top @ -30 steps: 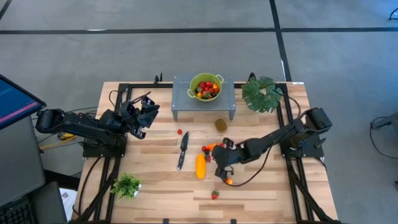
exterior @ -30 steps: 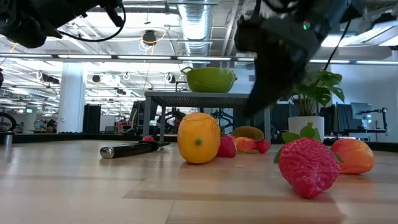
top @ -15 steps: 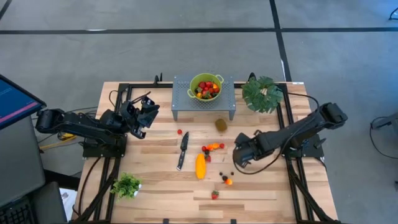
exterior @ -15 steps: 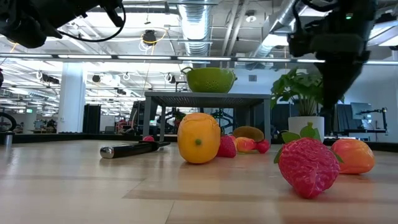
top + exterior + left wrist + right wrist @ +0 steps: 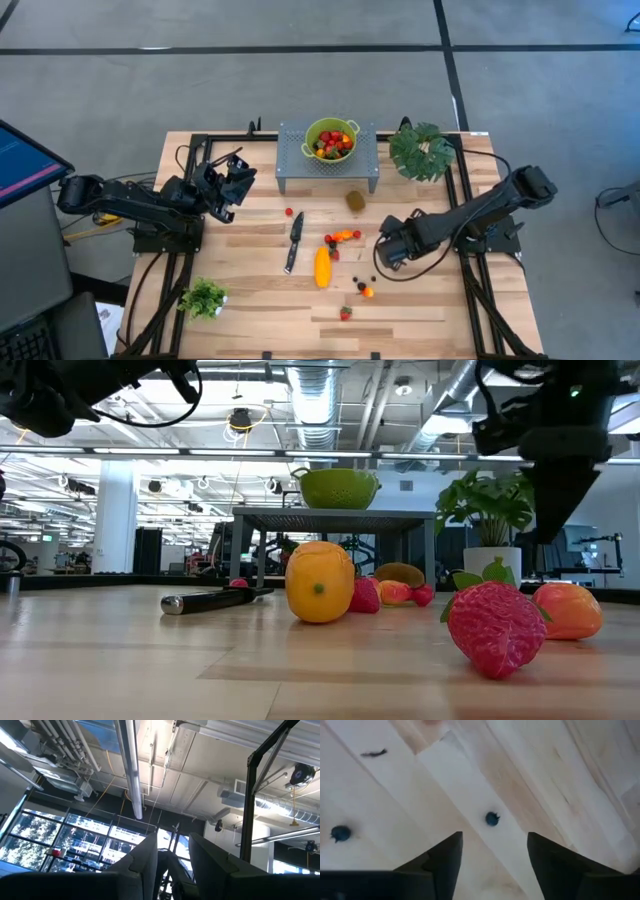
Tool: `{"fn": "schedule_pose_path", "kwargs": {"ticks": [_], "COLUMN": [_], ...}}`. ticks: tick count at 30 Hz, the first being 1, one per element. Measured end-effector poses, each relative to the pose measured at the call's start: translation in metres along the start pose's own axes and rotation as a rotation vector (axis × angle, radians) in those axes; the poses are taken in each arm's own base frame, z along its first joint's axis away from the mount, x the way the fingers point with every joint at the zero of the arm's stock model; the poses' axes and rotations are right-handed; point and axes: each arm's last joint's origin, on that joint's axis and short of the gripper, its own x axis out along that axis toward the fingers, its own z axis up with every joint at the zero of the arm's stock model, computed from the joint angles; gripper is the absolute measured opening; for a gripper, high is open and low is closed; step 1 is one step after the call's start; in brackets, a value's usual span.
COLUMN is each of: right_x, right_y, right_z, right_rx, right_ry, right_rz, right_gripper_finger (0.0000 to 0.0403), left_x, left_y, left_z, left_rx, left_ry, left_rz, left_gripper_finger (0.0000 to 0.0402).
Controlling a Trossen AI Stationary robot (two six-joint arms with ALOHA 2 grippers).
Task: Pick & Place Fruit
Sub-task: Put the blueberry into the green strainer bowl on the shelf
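The fruit consists of small toy pieces scattered across the middle of the wooden worktop [image 5: 420, 300]. The largest piece is an elongated yellow-orange fruit [image 5: 321, 266], lying lengthwise just beside the black-handled knife [image 5: 293, 240]. A cluster of small red and orange pieces [image 5: 342, 237] sits just above it. A brown oval kiwi [image 5: 354, 200] lies in front of the grey perforated stand [image 5: 300, 165]. One small red ball [image 5: 288, 212] lies alone near the knife tip. A strawberry [image 5: 345, 314] lies nearest the front edge, with an orange piece [image 5: 367, 292] and three dark pieces close behind it. The green colander [image 5: 312, 132] on the stand holds further red, orange and dark pieces.

The right hand [image 5: 383, 257] is positioned over bare worktop, above the surface, to the right of the red-and-orange cluster and behind the orange piece. Its fingers stand apart and hold nothing. In the right wrist view, one dark ball [image 5: 492, 818] lies on the wood just ahead of the gap between the fingers, and a second dark ball [image 5: 340, 833] lies well off to one side.

The left hand [image 5: 240, 180] is raised at the left rear of the worktop, well apart from all loose fruit, its fingers narrowly parted and empty
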Motion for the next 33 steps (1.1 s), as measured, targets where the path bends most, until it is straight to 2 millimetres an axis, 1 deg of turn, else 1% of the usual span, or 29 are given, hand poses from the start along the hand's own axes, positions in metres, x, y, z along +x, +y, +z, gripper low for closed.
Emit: {"fn": "schedule_pose_path", "kwargs": {"ticks": [2, 7, 11, 19, 24, 28, 33], "right_x": [0.009, 0.039, 0.054, 0.069, 0.071, 0.071, 0.072], "right_y": [-0.003, -0.009, -0.013, -0.018, -0.019, -0.02, -0.02], "right_z": [0.0, -0.009, -0.013, -0.016, -0.016, -0.014, -0.012], "right_rx": [0.004, 0.004, 0.022, 0.05, 0.043, 0.045, 0.031], "right_ry": [0.005, 0.049, 0.04, 0.022, 0.016, 0.015, 0.012], "right_rz": [-0.006, 0.049, 0.066, 0.093, 0.101, 0.105, 0.115], "right_gripper_finger": [0.0223, 0.0217, 0.0211, 0.021, 0.0208, 0.0193, 0.0161], "left_x": [0.0, 0.0, 0.0, 0.0, 0.0, 0.0, 0.0], "left_y": [0.0, 0.0, 0.0, 0.0, 0.0, 0.0, 0.0], "left_z": [0.0, 0.0, 0.0, 0.0, 0.0, 0.0, 0.0], "left_rx": [0.0, 0.0, 0.0, 0.0, 0.0, 0.0, 0.0], "left_ry": [0.0, 0.0, 0.0, 0.001, 0.001, 0.001, 0.001], "left_rz": [0.0, 0.0, -0.001, -0.004, -0.003, -0.003, -0.003], "left_gripper_finger": [0.0106, 0.0106, 0.0106, 0.0106, 0.0106, 0.0106, 0.0106]}}
